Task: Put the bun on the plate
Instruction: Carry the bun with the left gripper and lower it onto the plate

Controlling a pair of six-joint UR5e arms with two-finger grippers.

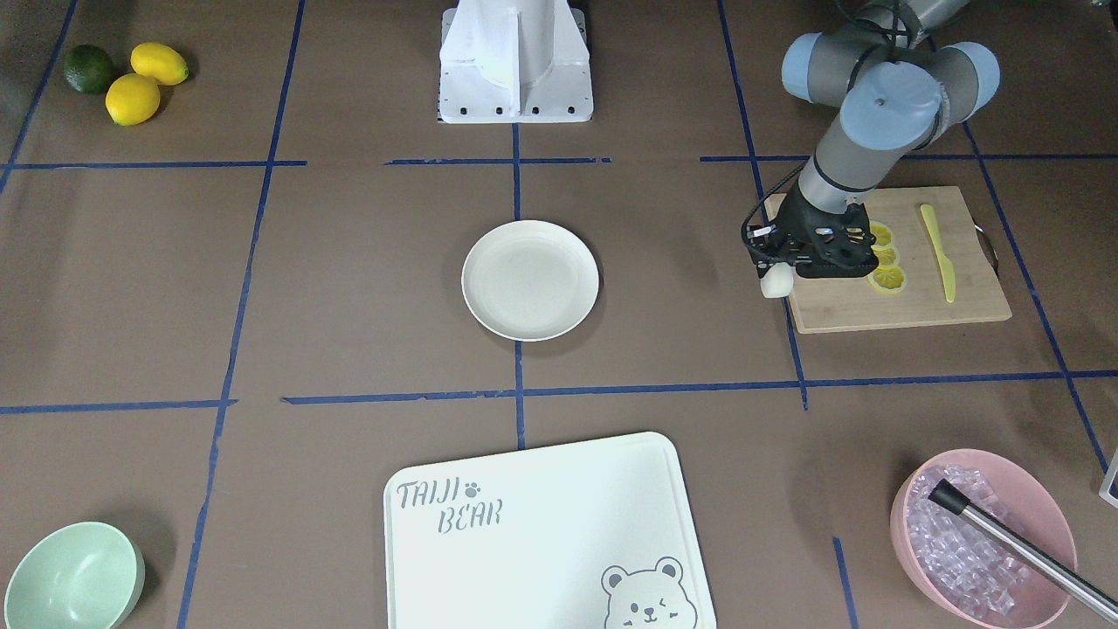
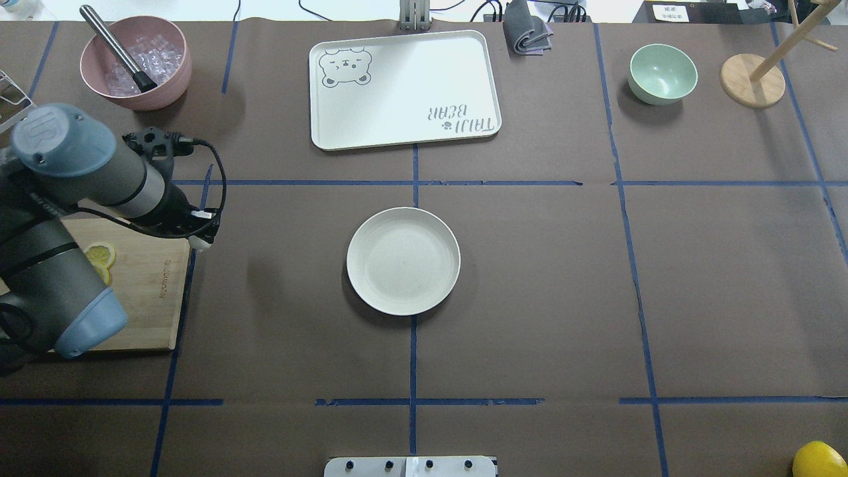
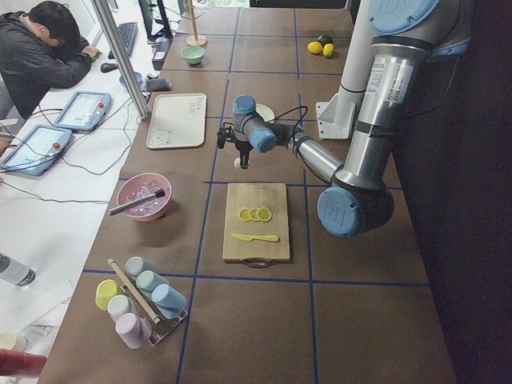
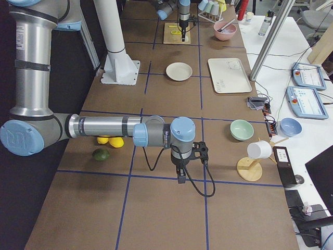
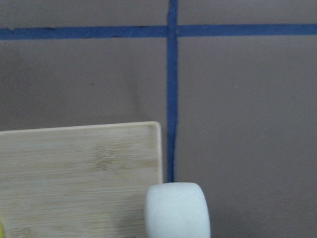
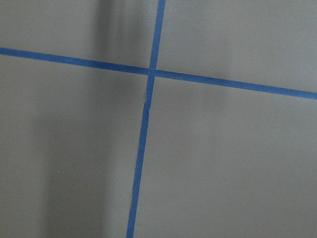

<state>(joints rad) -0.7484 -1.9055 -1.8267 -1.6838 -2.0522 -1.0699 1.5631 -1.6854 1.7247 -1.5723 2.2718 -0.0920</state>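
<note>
The bun (image 1: 775, 284) is a small white lump held at the tip of my left gripper (image 1: 778, 273), which is shut on it. It hangs just over the corner of the wooden cutting board (image 1: 908, 306); the left wrist view shows the bun (image 5: 177, 210) beside that corner. The round cream plate (image 1: 530, 279) sits bare at the table's middle, well apart from the bun (image 2: 201, 243) in the overhead view. My right gripper (image 4: 180, 177) shows only in the exterior right view, low over the table; I cannot tell whether it is open or shut.
Lemon slices (image 1: 884, 258) and a yellow knife (image 1: 939, 252) lie on the cutting board. A pink bowl of ice (image 1: 983, 542), the white bear-printed board (image 1: 541, 533), a mint-green bowl (image 1: 74, 581), whole lemons and a lime (image 1: 131, 74) and the robot base (image 1: 515, 65) ring the plate.
</note>
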